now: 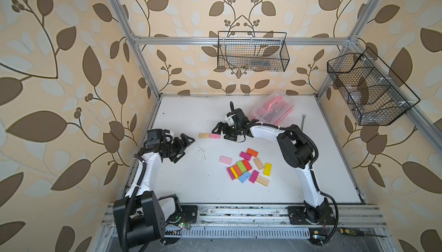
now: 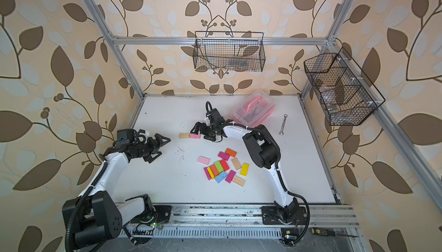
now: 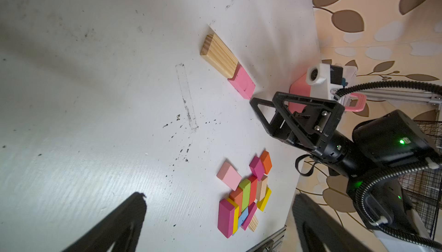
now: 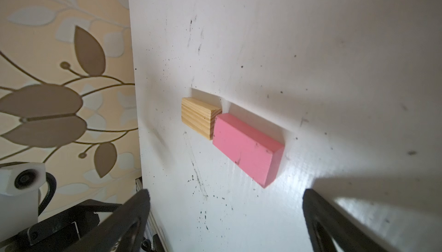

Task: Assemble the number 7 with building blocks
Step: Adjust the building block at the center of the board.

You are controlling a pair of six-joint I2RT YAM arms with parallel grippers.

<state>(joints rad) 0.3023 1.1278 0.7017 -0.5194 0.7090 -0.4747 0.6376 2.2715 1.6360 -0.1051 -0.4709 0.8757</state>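
Top view of a white table [image 1: 191, 186], taking the far wall as twelve o'clock. Two building blocks lie flat, end to end and touching, at about ten o'clock from the table's centre: a plain wood block [image 1: 204, 135] and a pink block [image 1: 214, 135]. I read these as the bar of the number 7.

My right gripper [image 1: 223, 133] sits just at three o'clock of the pink block, jaws spread wide, holding nothing. In the right wrist view the pink block [image 4: 246, 148] lies ahead of the fingers, apart from them. My left gripper [image 1: 185, 149] hovers at nine o'clock, also wide open and empty.

The loose pile of blocks [image 1: 244, 167] lies near the centre, toward six o'clock, several side by side and touching one another.

My judgement: these blocks are light, rigid and smooth-painted, so they slide easily when nudged. I would pinch one across its narrow width, at mid-length, choosing a free-lying one such as the pale pink block [image 1: 225, 159] at the pile's nine o'clock edge.
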